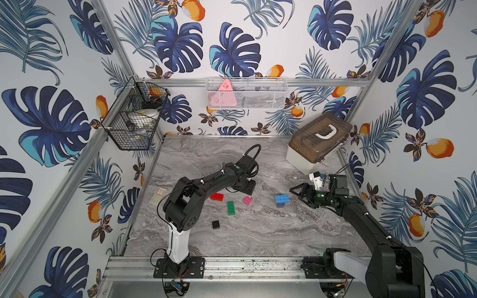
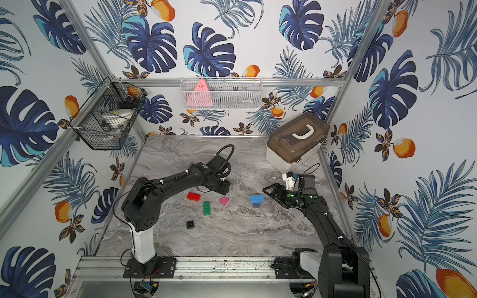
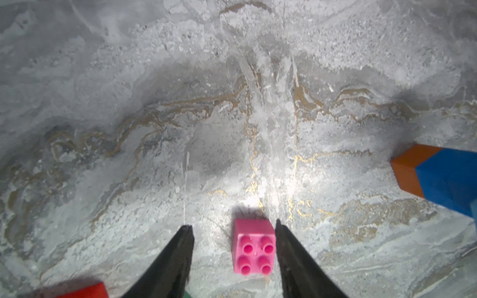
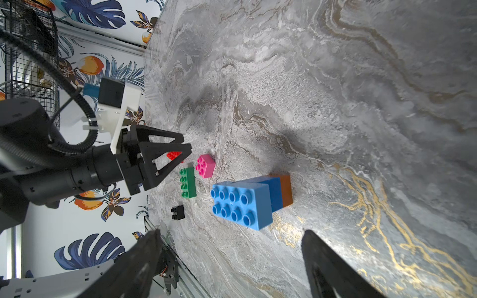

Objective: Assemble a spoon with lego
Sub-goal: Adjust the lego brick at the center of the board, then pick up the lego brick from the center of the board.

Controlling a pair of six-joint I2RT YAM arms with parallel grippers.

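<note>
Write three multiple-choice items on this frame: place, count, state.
1. The orange square plastic brick sits: A) alone; B) beneath two other bricks; C) in a gripper.
2. Loose single bricks on the marble table: A) two; B) four; C) six.
3. The right gripper is: A) open, empty; B) shut on a brick; C) hidden.
Answers: B, dark blue square brick and light blue long brick stacked on it; B, red long brick, green long brick, pink square brick, black square brick; A, fingers apart, nothing between.

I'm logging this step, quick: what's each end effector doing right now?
Left end effector: open, above the pink brick, not gripping it.
Right end effector: open, holding nothing.
</note>
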